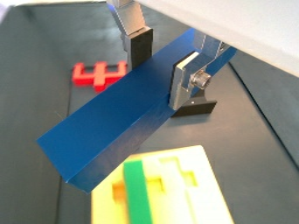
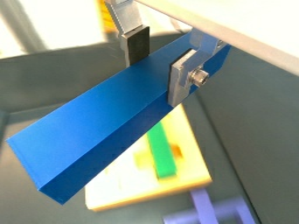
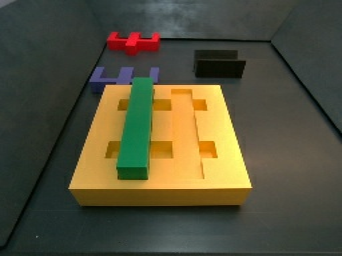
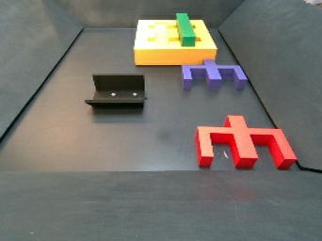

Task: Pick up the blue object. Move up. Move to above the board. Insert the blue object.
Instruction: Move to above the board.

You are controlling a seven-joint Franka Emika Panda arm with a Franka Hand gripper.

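Note:
In both wrist views my gripper [image 1: 163, 68] [image 2: 160, 63] is shut on the blue object [image 1: 128, 122] [image 2: 105, 131], a long navy bar clamped near one end between the silver fingers. The bar hangs in the air, well above the floor. Its free end reaches over the yellow-orange board [image 1: 201, 197] [image 2: 126, 191], which lies below. A green bar [image 1: 138, 192] [image 2: 163, 153] sits in one of the board's long grooves. Both side views show the board [image 3: 160, 190] [image 4: 157, 56] with the green bar [image 3: 138, 125] [image 4: 186, 28]. Neither side view shows the gripper or the blue object.
The fixture [image 1: 193, 108] [image 3: 219, 64] [image 4: 116, 91] stands on the dark floor. A red comb-shaped piece [image 1: 96, 74] [image 3: 134, 42] [image 4: 243, 143] and a purple notched piece [image 2: 211, 210] [image 3: 124, 76] [image 4: 212, 72] lie near the board. Dark walls ring the floor.

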